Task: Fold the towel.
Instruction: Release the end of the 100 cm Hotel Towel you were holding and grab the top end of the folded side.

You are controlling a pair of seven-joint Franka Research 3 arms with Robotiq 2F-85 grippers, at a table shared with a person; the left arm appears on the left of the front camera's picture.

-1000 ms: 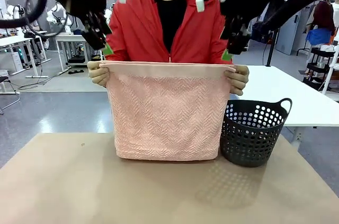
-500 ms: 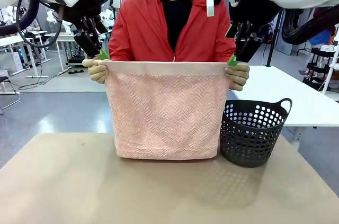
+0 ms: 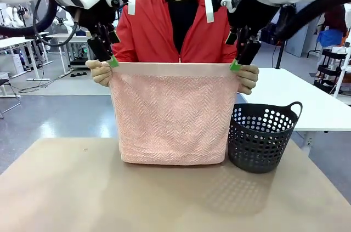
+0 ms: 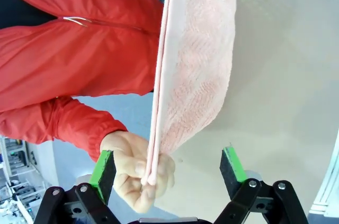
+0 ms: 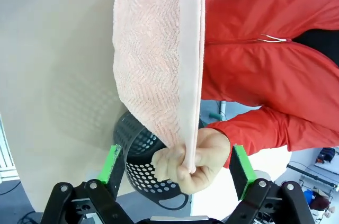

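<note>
I see the towel (image 3: 173,114) hanging upright over the far half of the tabletop (image 3: 164,199), stretched flat with its face to the front camera. A person in a red jacket (image 3: 145,29) at the far side pinches its two top corners, one hand (image 3: 101,73) on my left-arm side and the other hand (image 3: 247,78) on my right-arm side. The smooth border band runs along the top edge, with the zigzag texture below it. The lower edge sits low over the tabletop; I cannot tell whether it touches.

Left gripper (image 3: 109,59): it is positioned at the towel's top corner on my left side, directly above the person's hand. In the left wrist view, the left gripper (image 4: 168,167) has its jaws wide apart. They straddle the pinched corner and the hand (image 4: 135,173) holding it. One green pad (image 4: 103,168) lies just beside the knuckles, and the other stands clear of the cloth.

Right gripper (image 3: 237,62): it is positioned at the opposite top corner. In the right wrist view, the right gripper (image 5: 175,164) also has its jaws wide apart, with the corner and the hand (image 5: 193,163) between them. Neither pad presses on the towel (image 5: 159,65).

The dark perforated basket (image 3: 260,139) stands upright on the tabletop, just beside the towel on my right side.
</note>
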